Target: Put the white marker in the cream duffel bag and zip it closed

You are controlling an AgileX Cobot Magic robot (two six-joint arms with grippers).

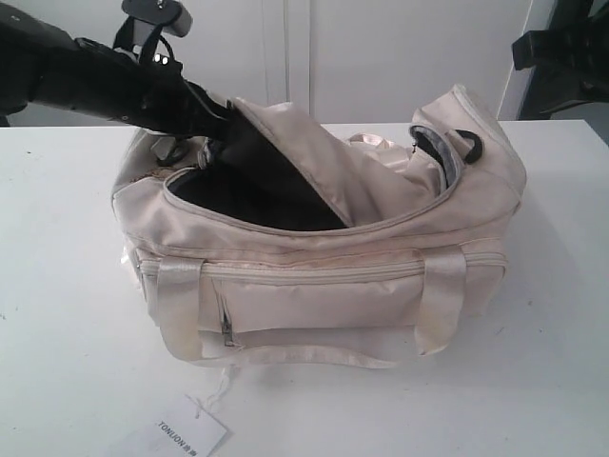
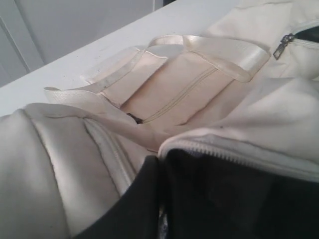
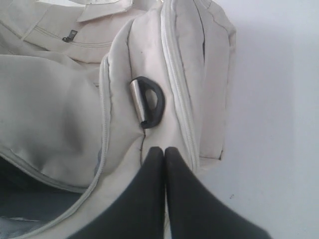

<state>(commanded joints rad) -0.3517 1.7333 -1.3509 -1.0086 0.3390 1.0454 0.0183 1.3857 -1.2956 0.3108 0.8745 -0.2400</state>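
The cream duffel bag (image 1: 314, 305) sits on the white table (image 1: 57, 333) with its curved top flap (image 1: 314, 171) folded back, exposing the dark lining (image 1: 238, 195). The left arm (image 1: 95, 81) slants down into the bag mouth, and the flap's edge lies at its fingertips. The left gripper is buried in the opening, with its jaws together, and it cannot be told whether they carry anything. In the left wrist view only the open zipper track (image 2: 239, 154) and dark interior lie just ahead of it. The right gripper (image 3: 163, 152) is fully closed and empty, with its fingertips pressed together over the end panel of the bag. The black D-ring (image 3: 149, 102) lies just ahead of those tips; contact with the fabric cannot be confirmed. The white marker is not visible in any view. It does not lie on the visible part of the table, so it is probably inside the bag. The step in hand is judged to be handling the bag's flap. The next move calls for withdrawing the left arm clear of the flap, laying the flap down, and locating the main zipper pull, which these views do not clearly show. The right gripper is well placed to steady the bag end during zipping.
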